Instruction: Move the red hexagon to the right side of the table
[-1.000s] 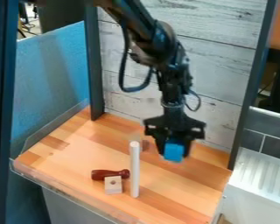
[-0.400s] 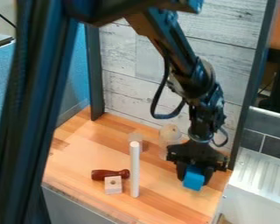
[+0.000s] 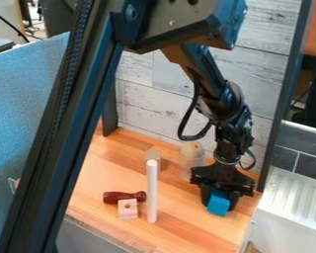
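At right, blue block (image 3: pixel 218 206) in gripper (image 3: pixel 220 200)

The block (image 3: pixel 218 203) is blue and has flat faces and straight edges. It is held between the black fingers (image 3: pixel 205 194), a little tilted, over the right part of the tabletop (image 3: pixel 187 232) in this view; whether it touches the wood, I cannot tell.

You can count seven things at your tabletop (image 3: pixel 193 230): one blue block (image 3: pixel 218 203) at right, one pale block (image 3: pixel 128 209), one white rod (image 3: pixel 152 192), one dark red handle (image 3: pixel 124 197), two clear cups (image 3: pixel 191 166) farther back, and one round wooden piece (image 3: pixel 191 147).
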### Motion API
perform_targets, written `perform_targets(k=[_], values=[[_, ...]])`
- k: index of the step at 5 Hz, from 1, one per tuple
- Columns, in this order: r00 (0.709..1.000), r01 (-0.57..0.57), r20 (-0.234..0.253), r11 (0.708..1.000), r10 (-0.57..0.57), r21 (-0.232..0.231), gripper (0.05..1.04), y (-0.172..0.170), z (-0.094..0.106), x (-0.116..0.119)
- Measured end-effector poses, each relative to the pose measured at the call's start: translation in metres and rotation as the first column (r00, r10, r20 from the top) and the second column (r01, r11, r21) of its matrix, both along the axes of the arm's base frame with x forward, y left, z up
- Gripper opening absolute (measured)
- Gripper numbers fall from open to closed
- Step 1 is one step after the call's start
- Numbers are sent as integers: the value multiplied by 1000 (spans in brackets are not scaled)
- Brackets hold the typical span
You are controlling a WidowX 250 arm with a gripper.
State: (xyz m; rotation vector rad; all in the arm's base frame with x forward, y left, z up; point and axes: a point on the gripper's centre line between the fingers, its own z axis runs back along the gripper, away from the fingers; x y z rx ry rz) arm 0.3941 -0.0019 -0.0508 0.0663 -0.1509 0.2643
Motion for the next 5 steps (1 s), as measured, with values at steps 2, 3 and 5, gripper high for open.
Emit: perform_targets(k=[2, 3, 5], values=[[997, 55, -58, 997, -58, -54, 1006, 1, 1, -18], [996, 85, -32, 994, -87, -75, 1001, 7, 28, -20], [991, 119, 74, 981, -109, -152, 1000, 52, 115, -30]])
